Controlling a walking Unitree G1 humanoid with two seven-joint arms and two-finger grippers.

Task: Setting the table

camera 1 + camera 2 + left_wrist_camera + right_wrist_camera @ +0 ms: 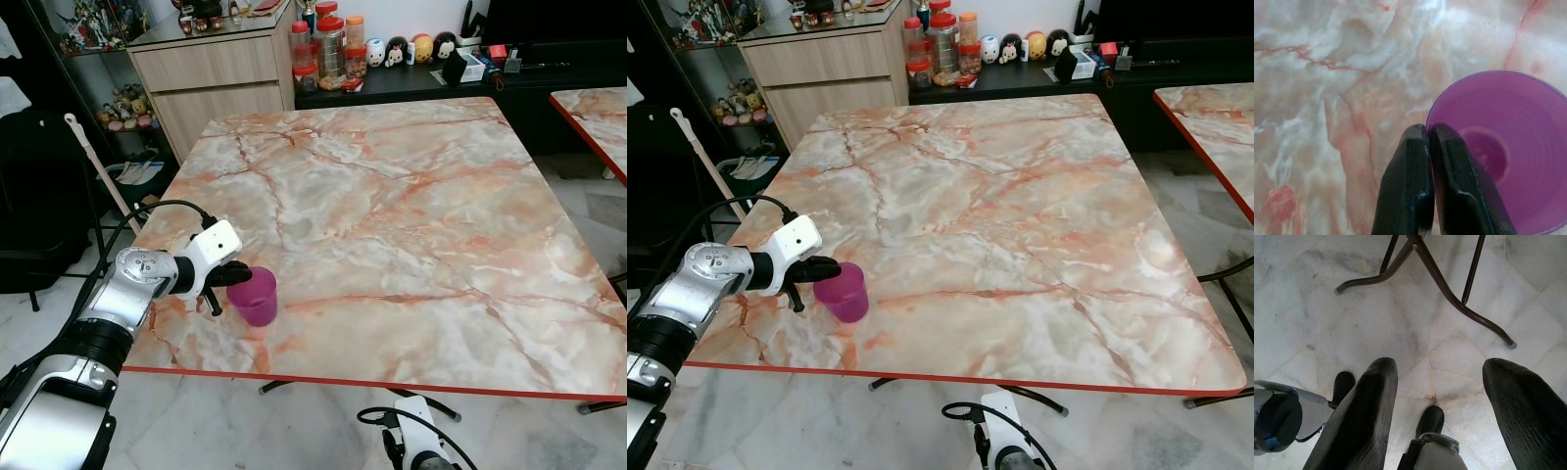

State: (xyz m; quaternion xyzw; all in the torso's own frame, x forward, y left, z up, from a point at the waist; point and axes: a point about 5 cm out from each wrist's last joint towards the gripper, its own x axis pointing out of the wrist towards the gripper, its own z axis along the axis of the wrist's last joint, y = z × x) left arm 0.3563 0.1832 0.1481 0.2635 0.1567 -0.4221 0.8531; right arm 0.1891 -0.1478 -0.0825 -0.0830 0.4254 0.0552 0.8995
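Holding: my left gripper (235, 276) is pinched tight on the rim of the purple cup (257, 296), one finger inside the wall and one outside, going by the left wrist view, where both black fingers (1409, 186) sit pressed together over the cup's (1498, 147) edge.

Cup: upright, bottom on the marble table (392, 215), open mouth up, nothing visible inside it (the wrist view looks straight down to its base).

Cup spot: near the table's front left corner, a little in from the red front edge and on my left side.

Left arm: reaches in over the table's left edge, silver forearm low, white wrist block just behind the fingers, a black cable looping off it.

Right gripper (1440, 411): hanging low under the front edge of the table, fingers spread wide apart with nothing between them, pointed down at the pale tiled floor (1415, 333).

Under the table: dark curved metal table legs (1449, 289) standing on the tiles.

Table top: pink and orange veined marble with a thin red rim.

Background: wooden cabinet (211, 83) behind the far left corner, a few red-lidded jars (328, 49) and small figurines (411, 49) on a dark low shelf beyond the far edge.

Off to the right: corner of a second marble table (598, 122), well apart from mine.
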